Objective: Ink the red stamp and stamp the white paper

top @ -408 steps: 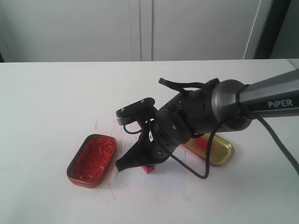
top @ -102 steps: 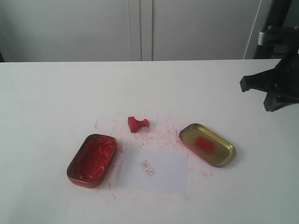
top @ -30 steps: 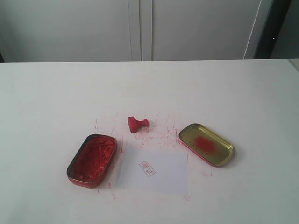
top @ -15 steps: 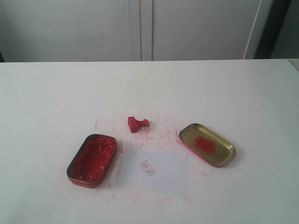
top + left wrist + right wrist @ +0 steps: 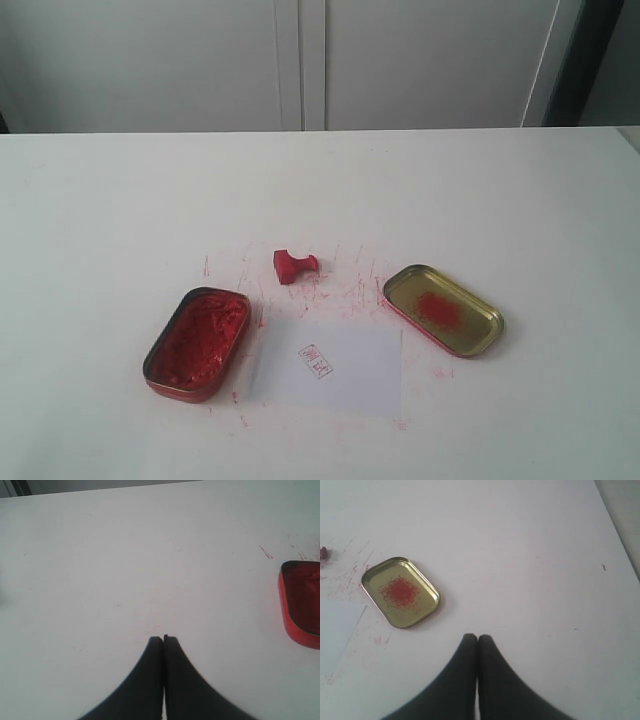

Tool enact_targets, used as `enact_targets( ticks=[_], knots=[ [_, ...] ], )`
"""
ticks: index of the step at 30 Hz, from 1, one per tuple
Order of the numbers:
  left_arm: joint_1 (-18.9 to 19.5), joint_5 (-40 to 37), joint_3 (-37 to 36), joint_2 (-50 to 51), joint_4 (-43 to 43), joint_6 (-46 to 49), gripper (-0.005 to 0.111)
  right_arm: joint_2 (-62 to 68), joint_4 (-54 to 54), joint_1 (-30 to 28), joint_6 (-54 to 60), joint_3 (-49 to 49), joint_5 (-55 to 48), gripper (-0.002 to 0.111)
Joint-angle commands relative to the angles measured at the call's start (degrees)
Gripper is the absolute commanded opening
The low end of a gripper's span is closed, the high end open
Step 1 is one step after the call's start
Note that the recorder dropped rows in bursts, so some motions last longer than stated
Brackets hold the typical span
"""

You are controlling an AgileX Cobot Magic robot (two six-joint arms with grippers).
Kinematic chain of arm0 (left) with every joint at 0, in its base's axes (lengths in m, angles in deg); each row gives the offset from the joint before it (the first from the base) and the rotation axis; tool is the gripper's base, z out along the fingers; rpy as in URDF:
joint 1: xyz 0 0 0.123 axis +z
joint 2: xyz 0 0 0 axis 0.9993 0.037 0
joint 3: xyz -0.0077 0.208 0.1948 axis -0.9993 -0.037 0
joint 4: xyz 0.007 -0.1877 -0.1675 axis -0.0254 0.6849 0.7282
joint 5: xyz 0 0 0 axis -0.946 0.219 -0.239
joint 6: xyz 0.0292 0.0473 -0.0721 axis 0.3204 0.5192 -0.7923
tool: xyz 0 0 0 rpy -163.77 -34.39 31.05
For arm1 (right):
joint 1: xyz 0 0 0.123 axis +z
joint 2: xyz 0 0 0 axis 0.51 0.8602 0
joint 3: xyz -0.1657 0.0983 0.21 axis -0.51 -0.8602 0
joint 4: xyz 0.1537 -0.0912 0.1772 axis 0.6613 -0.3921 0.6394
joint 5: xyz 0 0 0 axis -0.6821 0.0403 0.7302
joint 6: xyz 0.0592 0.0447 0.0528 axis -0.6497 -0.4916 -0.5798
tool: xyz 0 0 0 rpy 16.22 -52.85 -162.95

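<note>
The red stamp [image 5: 293, 265] lies on its side on the white table, behind the white paper [image 5: 330, 367]. A small red imprint [image 5: 316, 361] marks the paper near its left half. Neither arm shows in the exterior view. My left gripper [image 5: 163, 639] is shut with nothing in it, hovering over bare table beside the ink tin [image 5: 302, 602]. In the right wrist view my right gripper [image 5: 477, 638] is likewise shut and empty, a short way from the gold lid [image 5: 400, 592]; a corner of the paper [image 5: 337, 627] shows there, and a sliver of the stamp [image 5: 323, 552].
The red ink tin [image 5: 197, 342] full of lumpy paste sits left of the paper. The gold lid [image 5: 443, 309] with a red smear lies to the paper's right. Red ink streaks [image 5: 345, 285] spot the table around the stamp. The table's edge [image 5: 620, 535] runs near my right gripper.
Over the last second nothing on the table has moved. Earlier, the right arm held the stamp down on the paper, then let it go and drew back out of the exterior view.
</note>
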Motion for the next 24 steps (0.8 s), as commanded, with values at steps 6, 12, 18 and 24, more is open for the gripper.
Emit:
enact_targets(
  ticks=[6, 12, 18, 24],
  knots=[
    [0.1, -0.1, -0.2, -0.2, 0.0, -0.1, 0.0, -7.8, -0.1, -0.2, -0.2, -3.2, 2.4, 0.0],
    [0.1, -0.1, -0.2, -0.2, 0.0, -0.1, 0.0, -11.0, -0.1, -0.2, -0.2, -5.5, 6.4, 0.0],
    [0.1, -0.1, -0.2, -0.2, 0.0, -0.1, 0.0, -14.6, -0.1, -0.2, -0.2, -9.6, 10.7, 0.0],
    [0.1, -0.1, -0.2, -0.2, 0.0, -0.1, 0.0, -17.4, -0.1, -0.2, -0.2, -12.6, 11.6, 0.0]
  ],
)
